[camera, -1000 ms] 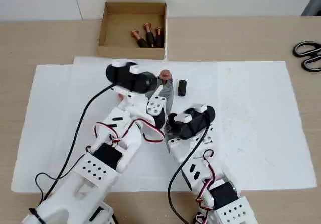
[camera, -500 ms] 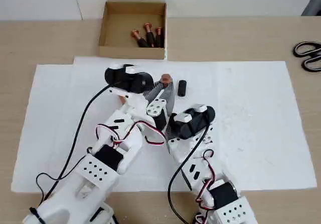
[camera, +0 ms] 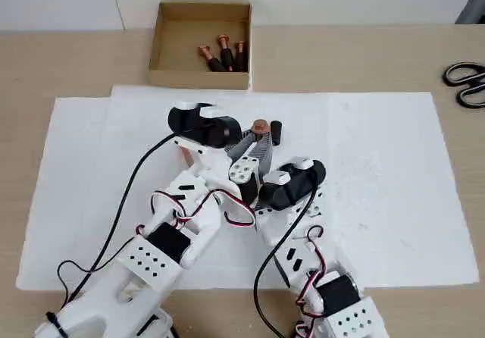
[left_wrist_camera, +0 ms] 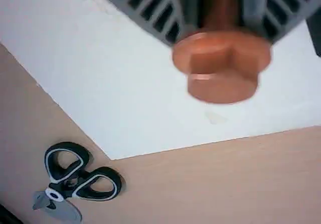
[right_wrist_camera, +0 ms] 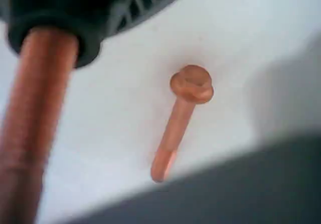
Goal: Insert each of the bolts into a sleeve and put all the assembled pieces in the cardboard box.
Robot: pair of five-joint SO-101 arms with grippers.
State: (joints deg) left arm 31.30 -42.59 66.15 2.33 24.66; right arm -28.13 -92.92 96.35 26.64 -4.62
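1. We find a copper bolt pinched by its shank in the left gripper. Its hex head sticks out past the tips, above the white paper sheet.
2. A black sleeve lies on the sheet just beside that bolt head. We cannot tell whether the two touch.
3. A loose bolt lies flat on the sheet ahead of the right gripper.
4. In the right wrist view, a copper shank runs out of a dark collar close to the lens. We cannot tell what holds it, nor the right gripper's state.
5. The cardboard box sits beyond the left gripper, at the sheet's far edge. Three assembled pieces lie inside, near one side wall.
6. Scissors lie on the bare table, well apart from both grippers.
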